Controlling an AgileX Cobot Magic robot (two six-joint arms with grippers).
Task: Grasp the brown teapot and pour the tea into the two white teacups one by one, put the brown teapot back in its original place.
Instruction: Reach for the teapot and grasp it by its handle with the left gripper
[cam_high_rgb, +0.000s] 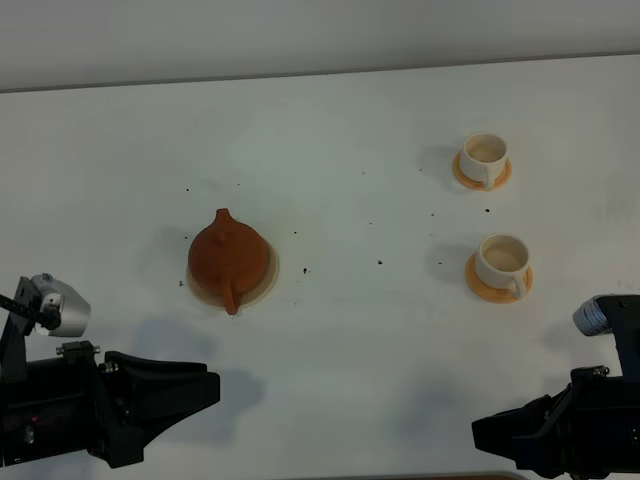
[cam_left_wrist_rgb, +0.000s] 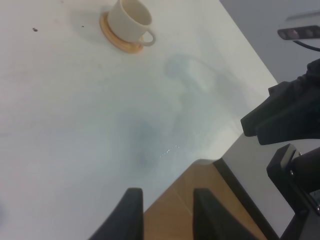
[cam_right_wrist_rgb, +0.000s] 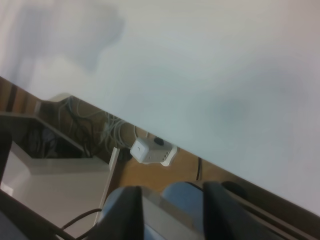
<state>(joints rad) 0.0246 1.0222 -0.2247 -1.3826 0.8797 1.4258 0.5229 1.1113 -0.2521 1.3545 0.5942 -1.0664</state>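
White table (cam_high_rgb: 330, 130): teapot (cam_high_rgb: 227, 258) on coaster (cam_high_rgb: 268, 276) left; far cup (cam_high_rgb: 485, 155), near cup (cam_high_rgb: 501, 260) right. Left gripper (cam_left_wrist_rgb: 167, 200), right gripper (cam_right_wrist_rgb: 172, 200): fingers modestly apart, empty. Grasp not started; you close left gripper on teapot next.

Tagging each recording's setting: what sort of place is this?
Likely a robotics lab bench: a plain white table bearing a teapot and two cups, with loose cables underneath.

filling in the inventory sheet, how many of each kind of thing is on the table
brown teapot: 1
white teacups: 2
orange saucers: 2
beige coaster: 1
total: 6
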